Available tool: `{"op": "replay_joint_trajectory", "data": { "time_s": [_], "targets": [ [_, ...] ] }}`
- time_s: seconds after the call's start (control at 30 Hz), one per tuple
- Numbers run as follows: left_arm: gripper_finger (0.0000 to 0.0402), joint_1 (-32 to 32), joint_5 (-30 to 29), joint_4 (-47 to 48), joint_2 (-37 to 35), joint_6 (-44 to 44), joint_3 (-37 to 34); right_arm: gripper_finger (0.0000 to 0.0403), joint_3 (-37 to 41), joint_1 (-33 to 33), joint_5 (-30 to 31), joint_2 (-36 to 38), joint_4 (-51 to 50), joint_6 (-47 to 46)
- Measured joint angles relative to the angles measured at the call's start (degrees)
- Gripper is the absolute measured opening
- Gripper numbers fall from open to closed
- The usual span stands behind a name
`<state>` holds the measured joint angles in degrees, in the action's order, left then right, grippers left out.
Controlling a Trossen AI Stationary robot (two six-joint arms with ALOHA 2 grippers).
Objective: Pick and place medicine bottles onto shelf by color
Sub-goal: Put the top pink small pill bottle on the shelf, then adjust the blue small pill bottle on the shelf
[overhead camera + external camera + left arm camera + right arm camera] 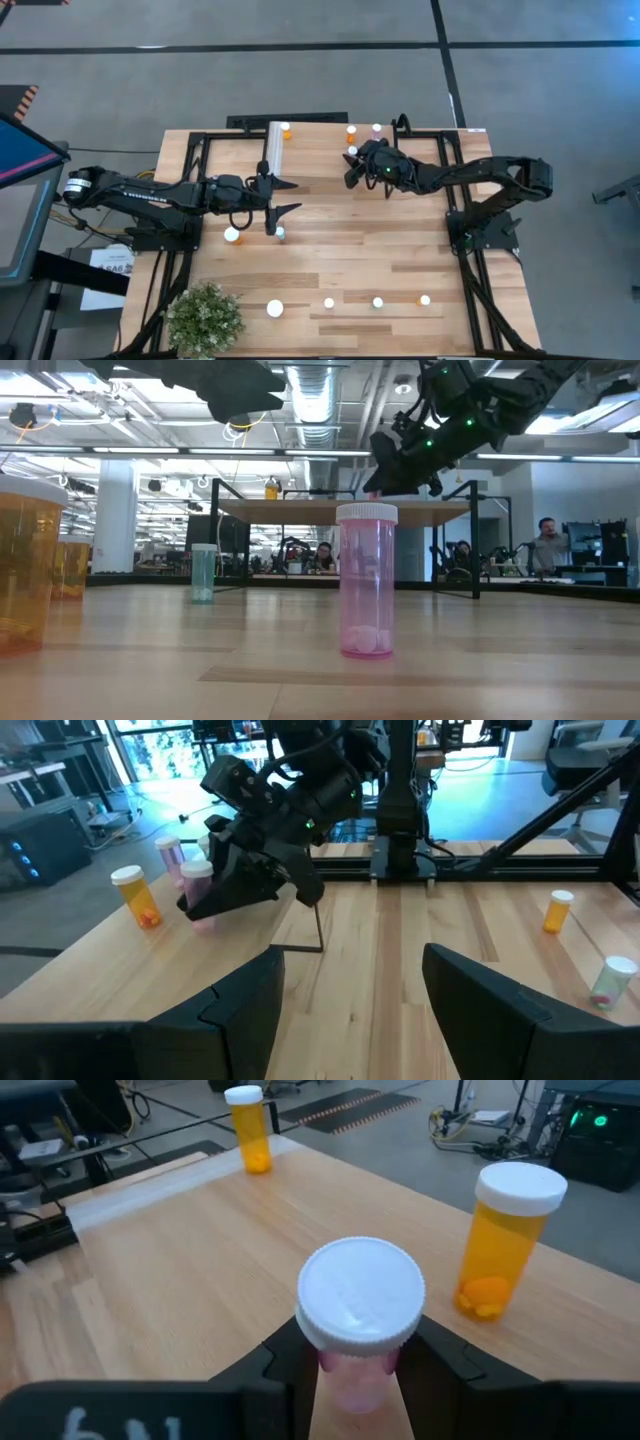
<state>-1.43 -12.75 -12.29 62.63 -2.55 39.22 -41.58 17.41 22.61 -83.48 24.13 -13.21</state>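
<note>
My left gripper (pixel 276 207) hangs with jaws released over the surface just off the shelf's (pixel 315 150) near edge, a small green bottle (pixel 280 233) and a larger orange bottle (pixel 232 235) just beside it, an orange bottle (pixel 286 129) standing at the shelf's far left end by the pale strip. My right gripper (pixel 352 172) sits over the right part of the shelf, jaws around a pink bottle (pixel 358 1320) that stands upright between my fingers (pixel 440 1350) just under its white cap, though I cannot tell whether I am squeezing it. Another orange bottle (pixel 506 1240) stands near it on the shelf top.
</note>
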Motion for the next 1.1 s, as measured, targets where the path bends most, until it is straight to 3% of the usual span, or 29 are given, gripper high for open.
{"op": "replay_joint_trajectory", "data": {
  "time_s": [0.57,1.1],
  "targets": [
    [0.0229,0.01,-0.07,-0.46,0.00,0.01,0.00,0.0183,0.00,-0.96,-0.15,-0.20,-0.51,-0.90],
    [0.0229,0.00,-0.09,-0.42,0.00,0.09,0.01,0.0182,0.00,-3.16,-0.07,-0.20,-1.72,-4.64]
  ]
}}
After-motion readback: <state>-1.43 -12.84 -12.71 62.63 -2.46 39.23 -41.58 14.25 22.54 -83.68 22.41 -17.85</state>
